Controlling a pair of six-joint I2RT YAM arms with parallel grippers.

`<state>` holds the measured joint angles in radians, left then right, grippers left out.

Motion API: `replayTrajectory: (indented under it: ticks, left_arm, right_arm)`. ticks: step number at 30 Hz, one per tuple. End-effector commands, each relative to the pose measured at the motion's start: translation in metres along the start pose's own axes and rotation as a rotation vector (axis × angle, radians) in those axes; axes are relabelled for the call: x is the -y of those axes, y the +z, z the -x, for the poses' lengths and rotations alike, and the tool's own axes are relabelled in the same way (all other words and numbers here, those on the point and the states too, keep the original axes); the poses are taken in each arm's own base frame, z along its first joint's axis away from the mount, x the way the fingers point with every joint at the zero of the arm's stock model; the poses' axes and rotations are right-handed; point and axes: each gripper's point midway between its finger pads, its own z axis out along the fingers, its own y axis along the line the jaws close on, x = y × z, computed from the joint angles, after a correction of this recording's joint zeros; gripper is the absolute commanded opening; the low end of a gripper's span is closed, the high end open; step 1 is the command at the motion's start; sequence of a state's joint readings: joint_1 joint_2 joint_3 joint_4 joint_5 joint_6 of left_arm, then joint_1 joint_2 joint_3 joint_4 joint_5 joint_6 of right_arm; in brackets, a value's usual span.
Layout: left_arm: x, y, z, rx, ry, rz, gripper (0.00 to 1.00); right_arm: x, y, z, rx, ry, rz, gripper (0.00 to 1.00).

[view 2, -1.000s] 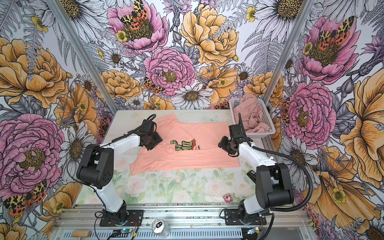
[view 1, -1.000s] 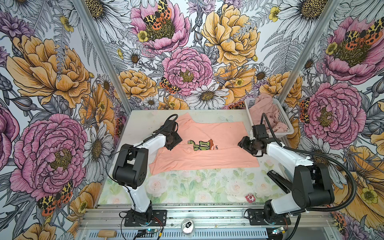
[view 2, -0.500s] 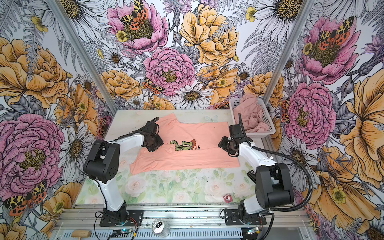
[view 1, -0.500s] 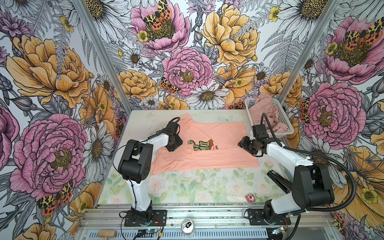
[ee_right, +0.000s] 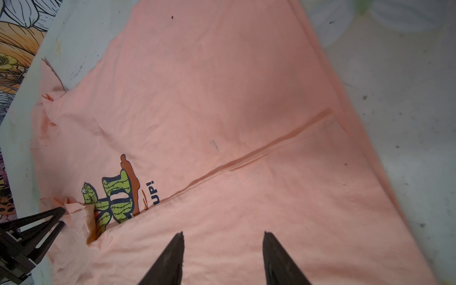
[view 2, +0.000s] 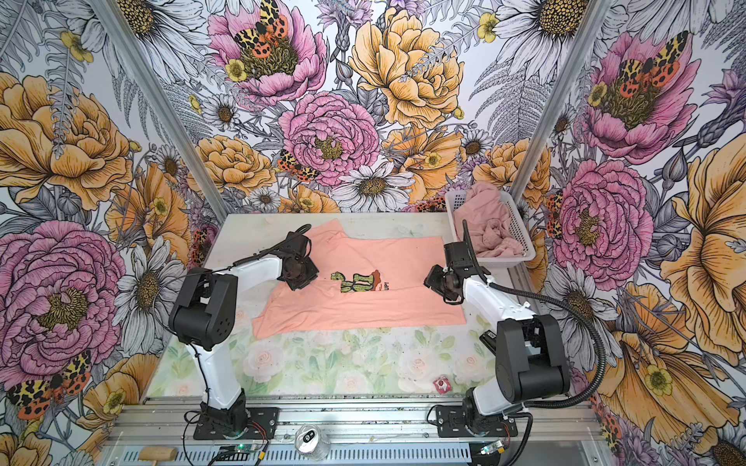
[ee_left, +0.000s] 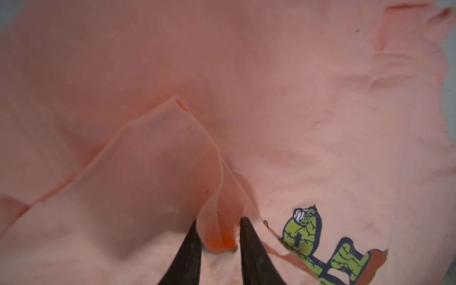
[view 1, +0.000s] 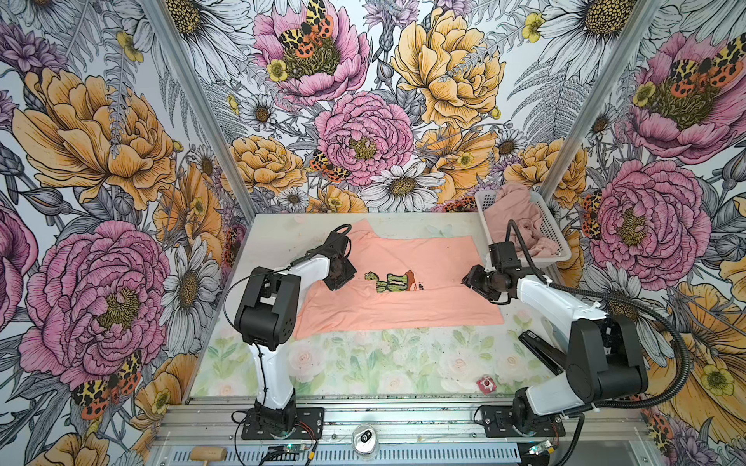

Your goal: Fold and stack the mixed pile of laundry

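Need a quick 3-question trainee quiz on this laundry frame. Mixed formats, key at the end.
1. True or false: the pink garment lies in the basket.
2. The right gripper is: A, open over the T-shirt; B, shut on the pink garment; C, inside the basket.
3. What word is printed beside the T-shirt's graphic?

Key: 1 true; 2 A; 3 "UP!"
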<state>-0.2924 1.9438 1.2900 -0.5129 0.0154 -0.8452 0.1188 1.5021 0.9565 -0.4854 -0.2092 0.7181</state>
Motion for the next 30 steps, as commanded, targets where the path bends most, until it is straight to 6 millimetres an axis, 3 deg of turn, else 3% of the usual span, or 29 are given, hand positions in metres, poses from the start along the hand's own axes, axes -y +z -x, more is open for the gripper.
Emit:
replayTrajectory:
  ticks: [1, 7, 13, 16, 19, 23, 25, 26, 30]
  left_arm:
    - [0.013, 0.000, 0.011, 0.035, 0.035, -0.009, 0.28]
    - [0.030, 0.005, 0.015, 0.048, 0.067, -0.025, 0.28]
    - [0.027, 0.011, 0.014, 0.052, 0.088, 0.005, 0.30]
    - [0.024, 0.004, 0.019, 0.073, 0.091, 0.015, 0.31]
    - [0.025, -0.013, 0.027, 0.107, 0.089, -0.002, 0.34]
    - [0.023, -0.042, 0.037, 0.150, 0.081, -0.032, 0.41]
    - [0.015, -0.049, 0.038, 0.155, 0.068, -0.034, 0.42]
    - [0.012, -0.062, 0.042, 0.172, 0.057, -0.050, 0.43]
    - [-0.015, -0.064, 0.042, 0.166, 0.021, -0.035, 0.44]
  right_arm:
    - [-0.001, 0.000, 0.004, 0.016, -0.004, -0.011, 0.53]
    - [-0.001, 0.000, 0.003, 0.013, -0.003, -0.010, 0.53]
    - [-0.003, -0.002, 0.003, 0.017, -0.004, -0.004, 0.53]
    - [-0.012, -0.003, 0.003, 0.007, -0.028, 0.025, 0.53]
    - [-0.039, -0.003, -0.004, -0.019, -0.109, 0.090, 0.53]
    - [-0.091, 0.004, -0.026, -0.075, -0.249, 0.193, 0.53]
    - [-0.118, 0.010, -0.040, -0.099, -0.311, 0.234, 0.53]
    - [-0.134, 0.013, -0.048, -0.109, -0.346, 0.266, 0.53]
    - [-0.185, 0.036, -0.074, -0.136, -0.447, 0.307, 0.52]
